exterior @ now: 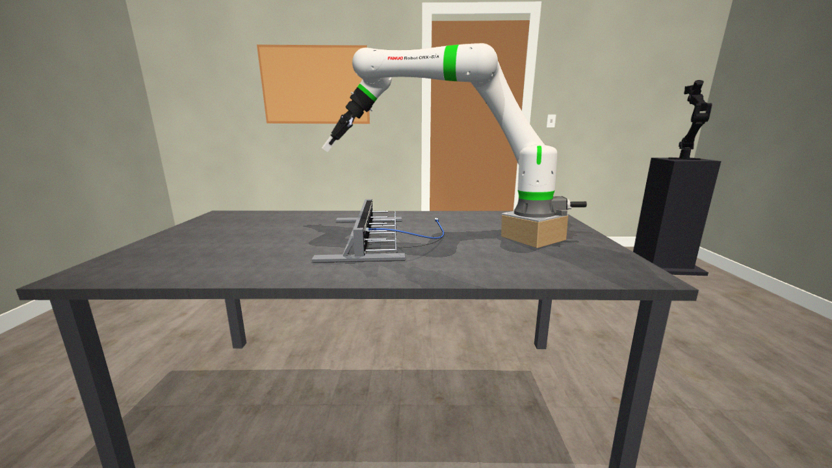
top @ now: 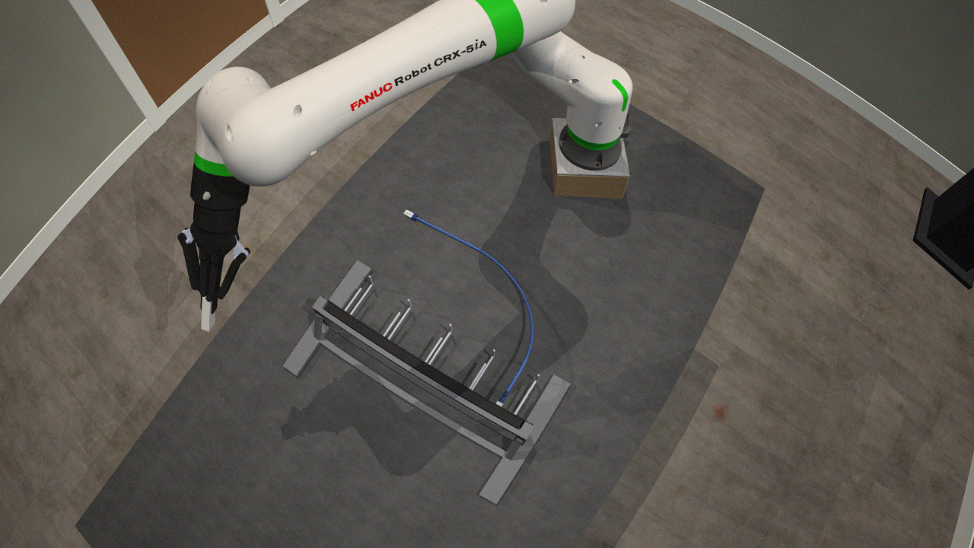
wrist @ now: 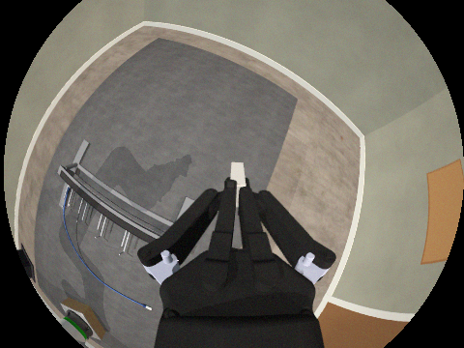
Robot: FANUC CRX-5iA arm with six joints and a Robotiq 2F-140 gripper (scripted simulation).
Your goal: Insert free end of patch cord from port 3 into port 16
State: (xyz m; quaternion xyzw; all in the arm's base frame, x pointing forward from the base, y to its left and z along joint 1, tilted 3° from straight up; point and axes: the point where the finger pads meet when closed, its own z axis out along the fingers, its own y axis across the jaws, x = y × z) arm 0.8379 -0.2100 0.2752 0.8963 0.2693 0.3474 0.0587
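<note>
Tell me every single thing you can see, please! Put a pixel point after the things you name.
table [top: 204, 476] [exterior: 233, 273] [wrist: 193, 72]: one, dark grey, mid-room
rack [top: 299, 358] [exterior: 331, 258] [wrist: 82, 151]: one, grey and black, on table
rods [top: 526, 396] [exterior: 381, 250] [wrist: 101, 226]: several, silver, on rack
cord [top: 532, 326] [exterior: 407, 234] [wrist: 99, 278]: one, blue, rack to free plug
free plug [top: 409, 214] [exterior: 436, 219] [wrist: 148, 307]: one, white, cord's unplugged end
block [top: 589, 186] [exterior: 520, 231] [wrist: 94, 316]: one, wooden, under robot
door [top: 183, 40] [exterior: 471, 133] [wrist: 358, 329]: one, brown, in wall
board [exterior: 302, 84] [wrist: 445, 217]: one, orange-tan, on wall
switch [exterior: 550, 121]: one, white, beside door
stand [top: 953, 238] [exterior: 675, 215] [wrist: 24, 263]: one, black, on floor
little arm [exterior: 693, 125]: one, black, on stand
walls [top: 40, 156] [exterior: 197, 116] [wrist: 314, 29]: several, grey-green, around
floor [top: 817, 340] [exterior: 407, 407] [wrist: 314, 159]: one, brown-grey, below
robot arm [top: 381, 88] [exterior: 418, 65] [wrist: 72, 330]: one, white and green, on block
gripper [top: 208, 306] [exterior: 329, 141] [wrist: 236, 171]: one, black, pale tips, arm's end
</note>
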